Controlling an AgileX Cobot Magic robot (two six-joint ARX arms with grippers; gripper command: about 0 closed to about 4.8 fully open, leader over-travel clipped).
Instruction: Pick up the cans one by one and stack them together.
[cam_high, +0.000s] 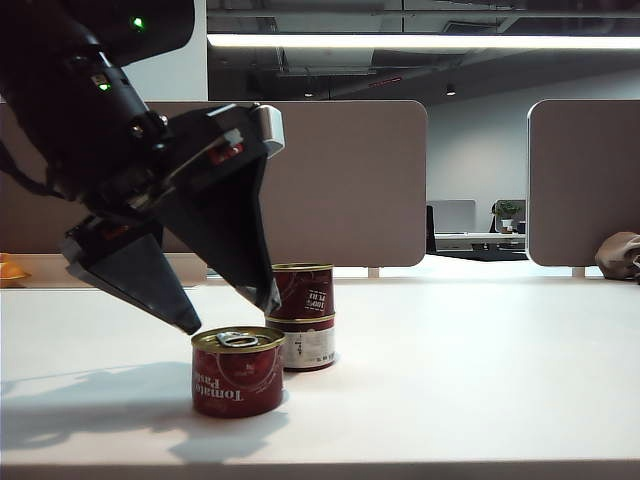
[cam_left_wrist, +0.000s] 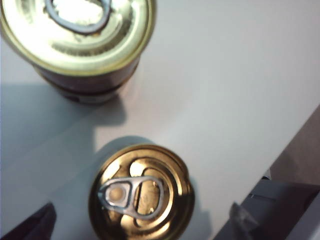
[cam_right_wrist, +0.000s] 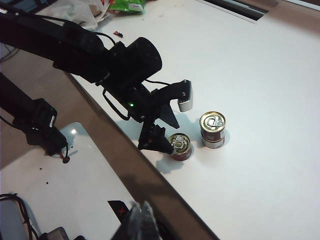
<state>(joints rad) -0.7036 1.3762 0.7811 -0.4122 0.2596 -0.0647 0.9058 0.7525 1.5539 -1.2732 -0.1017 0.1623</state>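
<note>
Your single can (cam_high: 238, 371) stands upright near the front of the white table (cam_high: 480, 360), pull-tab lid up, with the label lettering reading upside down. Just behind it and a touch to the right in the exterior view, apart from it, you've got the two-can stack (cam_high: 303, 315), one tin squarely on the other. From the left wrist view you're looking straight down on both gold lids: the single can (cam_left_wrist: 141, 194) sits between the dark fingertips (cam_left_wrist: 30, 226), the stack (cam_left_wrist: 80, 35) just beyond. Your left gripper (cam_high: 230, 315) hangs right above the single can, jaws spread wide, tips either side of the lid, gripping nothing. From the right wrist view, your right gripper (cam_right_wrist: 141, 214) is pinched closed and empty, high and well back from the cans, over the table's near edge.
</note>
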